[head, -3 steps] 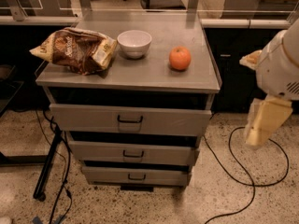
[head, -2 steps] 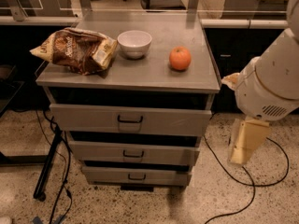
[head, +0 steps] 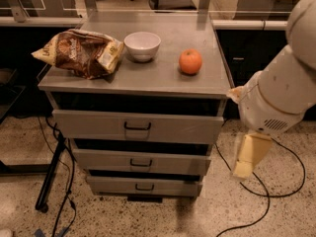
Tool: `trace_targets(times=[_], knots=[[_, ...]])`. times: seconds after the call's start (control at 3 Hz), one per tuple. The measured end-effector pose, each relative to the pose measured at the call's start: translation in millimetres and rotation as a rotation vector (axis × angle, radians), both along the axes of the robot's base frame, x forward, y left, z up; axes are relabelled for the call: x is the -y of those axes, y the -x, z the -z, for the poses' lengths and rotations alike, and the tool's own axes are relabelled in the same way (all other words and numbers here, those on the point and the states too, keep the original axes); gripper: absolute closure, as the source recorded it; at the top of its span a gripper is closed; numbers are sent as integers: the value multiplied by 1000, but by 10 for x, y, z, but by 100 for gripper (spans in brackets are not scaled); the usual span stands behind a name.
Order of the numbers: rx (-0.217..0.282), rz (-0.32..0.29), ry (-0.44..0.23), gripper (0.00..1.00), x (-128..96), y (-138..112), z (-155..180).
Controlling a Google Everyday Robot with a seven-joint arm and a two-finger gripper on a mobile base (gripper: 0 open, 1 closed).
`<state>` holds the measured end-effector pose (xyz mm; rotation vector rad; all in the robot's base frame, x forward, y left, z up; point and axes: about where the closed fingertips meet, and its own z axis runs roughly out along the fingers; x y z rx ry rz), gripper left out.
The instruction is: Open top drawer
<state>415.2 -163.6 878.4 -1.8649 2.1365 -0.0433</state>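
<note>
The top drawer [head: 94, 125] is the widest grey metal front of three, under the cabinet top, with a small dark bracket handle [head: 137, 127] at its centre. A dark gap shows above the front. My gripper [head: 249, 156] is a cream-coloured piece hanging down from the white arm [head: 276, 98]. It is to the right of the cabinet, beside the right end of the drawers, at about the height of the middle drawer. It touches nothing and holds nothing.
Two narrower grey drawers [head: 98, 161] [head: 108, 184] sit below. On the cabinet top [head: 163, 75] lie a brown snack bag [head: 81, 51], a white bowl [head: 142, 45] and an orange [head: 190, 61]. Black cables [head: 261, 201] run over the speckled floor on both sides.
My arm has swung left towards the cabinet's right side, and the gripper has come closer to the drawers. The drawers and the things on top have not moved.
</note>
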Motion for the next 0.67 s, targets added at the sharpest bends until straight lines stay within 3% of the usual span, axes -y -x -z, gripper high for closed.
trace_targets(times=[0.67], knots=[[-61,48,-39,0,-112,-77,429]])
